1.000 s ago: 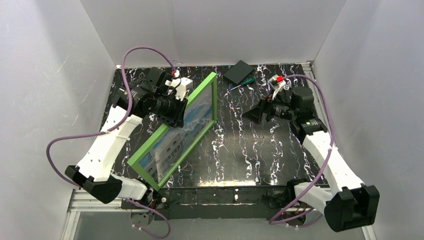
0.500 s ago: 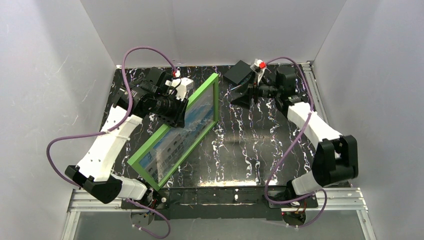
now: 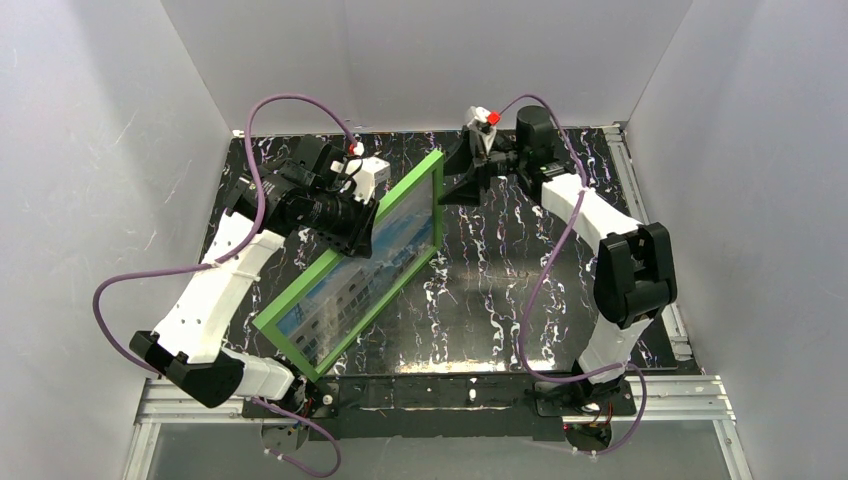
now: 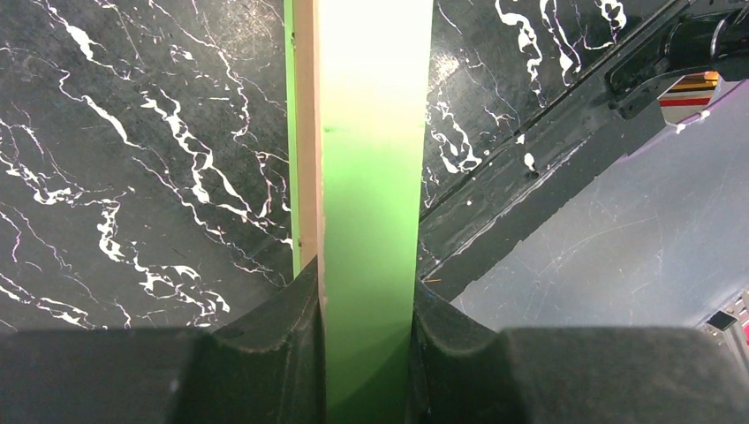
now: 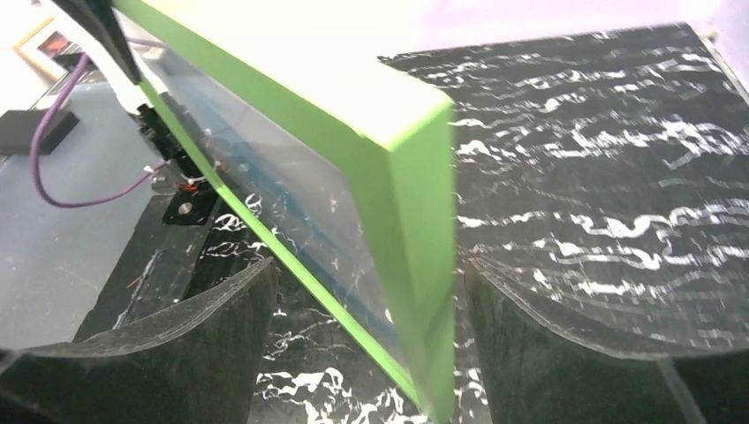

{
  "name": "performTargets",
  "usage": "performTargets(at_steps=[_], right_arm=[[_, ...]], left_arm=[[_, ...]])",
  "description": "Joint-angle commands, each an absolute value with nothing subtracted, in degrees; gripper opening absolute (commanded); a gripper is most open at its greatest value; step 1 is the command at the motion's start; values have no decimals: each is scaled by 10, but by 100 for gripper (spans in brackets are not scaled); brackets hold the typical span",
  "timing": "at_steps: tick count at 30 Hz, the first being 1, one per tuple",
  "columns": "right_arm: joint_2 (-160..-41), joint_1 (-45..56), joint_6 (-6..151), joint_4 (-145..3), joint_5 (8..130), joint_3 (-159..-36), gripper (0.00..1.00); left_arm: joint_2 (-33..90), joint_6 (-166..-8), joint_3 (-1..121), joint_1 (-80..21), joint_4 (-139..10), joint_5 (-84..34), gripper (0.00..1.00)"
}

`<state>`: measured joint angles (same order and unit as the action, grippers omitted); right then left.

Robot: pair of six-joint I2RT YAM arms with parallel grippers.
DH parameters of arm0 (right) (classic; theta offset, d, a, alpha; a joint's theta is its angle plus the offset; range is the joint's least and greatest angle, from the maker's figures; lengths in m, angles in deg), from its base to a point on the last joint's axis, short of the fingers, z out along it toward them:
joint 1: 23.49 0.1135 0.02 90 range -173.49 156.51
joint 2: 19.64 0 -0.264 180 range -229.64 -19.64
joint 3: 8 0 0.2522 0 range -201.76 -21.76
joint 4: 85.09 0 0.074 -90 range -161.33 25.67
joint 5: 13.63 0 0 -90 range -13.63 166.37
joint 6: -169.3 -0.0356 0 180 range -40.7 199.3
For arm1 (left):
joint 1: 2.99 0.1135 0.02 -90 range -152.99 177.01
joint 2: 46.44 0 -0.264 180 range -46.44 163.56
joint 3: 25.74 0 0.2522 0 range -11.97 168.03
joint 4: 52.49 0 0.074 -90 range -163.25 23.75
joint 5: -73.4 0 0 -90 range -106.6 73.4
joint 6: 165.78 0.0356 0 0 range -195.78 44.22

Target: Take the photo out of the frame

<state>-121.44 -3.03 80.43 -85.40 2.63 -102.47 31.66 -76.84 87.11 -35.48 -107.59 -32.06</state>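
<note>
The bright-green frame (image 3: 345, 262) stands tilted on its lower edge on the black marbled table, with the photo (image 3: 372, 265) of a white building and blue sky inside it. My left gripper (image 3: 352, 222) is shut on the frame's upper edge (image 4: 369, 221); the light wood back edge shows beside it. My right gripper (image 3: 452, 188) is open at the frame's far upper corner (image 5: 415, 177). That corner sits between the right fingers (image 5: 185, 344) without touching them.
White walls enclose the table (image 3: 520, 290) on three sides. The arm bases and a metal rail (image 3: 450, 395) run along the near edge. The left arm's purple cable (image 3: 130, 275) loops at the left.
My right arm has swung from the right of the table to the back and left, and its open gripper now straddles the frame's far upper corner. The frame has tipped slightly.
</note>
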Motion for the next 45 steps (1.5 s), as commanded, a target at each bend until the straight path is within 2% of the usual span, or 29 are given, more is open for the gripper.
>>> performTargets(at_steps=[1, 7, 12, 14, 16, 19, 23, 30, 31, 34, 37, 39, 41, 44, 45], right_arm=[[-1212, 3, 771, -940, -20, -1040, 85], [-1229, 9, 704, -997, -52, -1036, 82], [-1214, 13, 641, -1083, -60, -988, 73], [-1208, 12, 594, -1141, -63, -968, 67], [-1206, 12, 561, -1182, -66, -957, 53], [-1206, 12, 498, -1252, -69, -939, 39], [-1206, 8, 432, -1334, -71, -915, 26], [-1187, -6, 424, -1359, -83, -873, 5], [-1184, -8, 425, -1362, -84, -867, 1], [-1171, -16, 434, -1365, -80, -847, 1], [-1153, -25, 448, -1367, -69, -818, 1], [-1133, -32, 477, -1336, -58, -798, 1], [-1111, -36, 557, -1221, -39, -792, 1], [-1082, -33, 741, -980, -17, -823, 1], [-1080, -30, 775, -944, -16, -834, 1]], left_arm=[[333, -802, 831, -365, -1130, -442, 0], [330, -798, 827, -367, -1131, -447, 0], [331, -798, 831, -367, -1130, -448, 0], [330, -797, 830, -367, -1131, -450, 0], [331, -797, 827, -367, -1132, -452, 0], [332, -793, 825, -367, -1133, -447, 0], [337, -795, 822, -367, -1125, -435, 0], [356, -809, 817, -367, -1119, -425, 0], [361, -810, 823, -367, -1126, -419, 2], [366, -810, 836, -367, -1137, -407, 37], [355, -819, 835, -367, -1126, -380, 62], [353, -821, 842, -367, -1124, -369, 70], [357, -821, 863, -367, -1131, -357, 75], [362, -823, 891, -367, -1129, -355, 76], [366, -824, 899, -367, -1132, -367, 74]])
